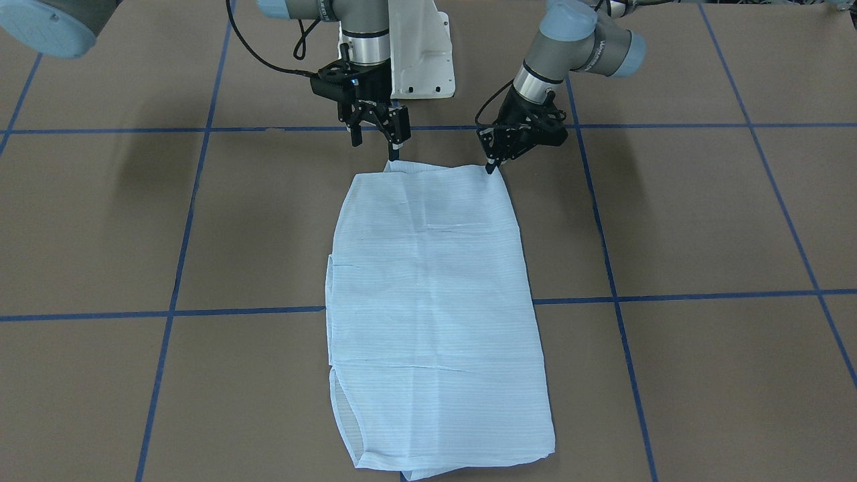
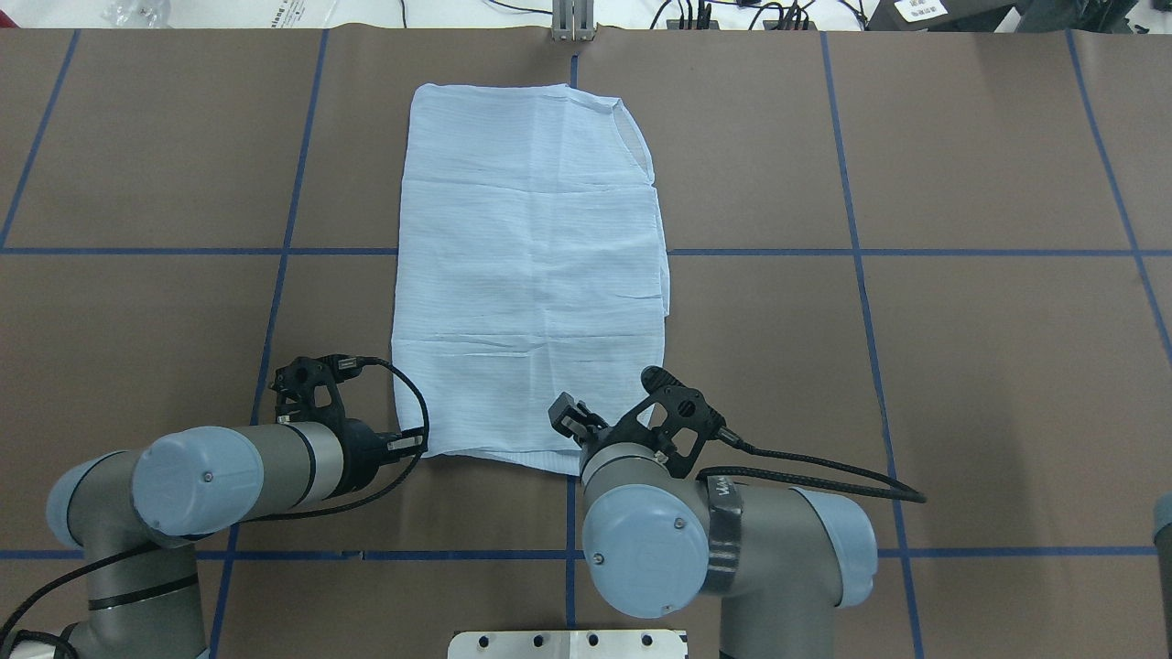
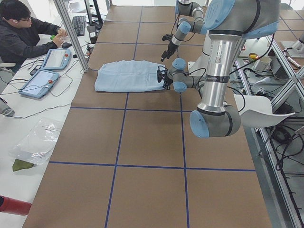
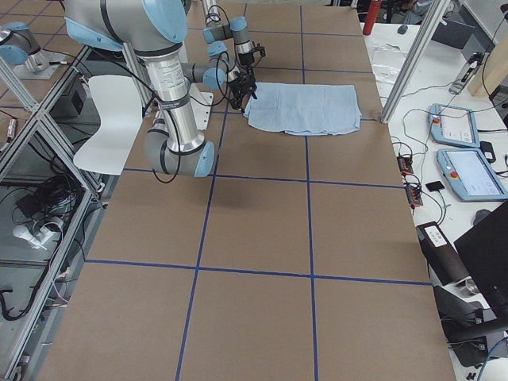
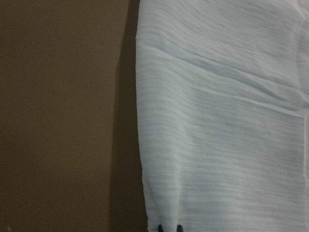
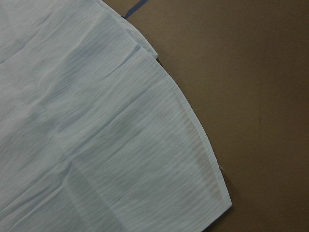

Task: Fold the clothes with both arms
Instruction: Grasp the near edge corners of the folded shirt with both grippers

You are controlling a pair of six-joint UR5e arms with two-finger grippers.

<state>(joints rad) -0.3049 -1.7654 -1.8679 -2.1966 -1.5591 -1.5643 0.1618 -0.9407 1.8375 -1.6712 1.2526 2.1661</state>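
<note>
Exterior front-facing: L gripper [image 1: 493, 166] was pinched shut on cloth [image 1: 435, 301] corner nearest robot; R gripper [image 1: 378, 142], fingers apart, sat at other near corner. Table [image 1: 669, 221] brown.

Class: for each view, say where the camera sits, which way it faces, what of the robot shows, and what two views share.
Front: across the table, facing the robot, steeply down; left arm view-right, right arm.
Overhead: behind robot, looking forward-down; both arms.
Exterior left: table end, looking along it; left arm near.
Exterior right: opposite end; right arm near.
Left wrist: down onto cloth edge; fingertips.
Right wrist: cloth corner; no robot part.
Shared: front and overhead show the whole cloth.
</note>
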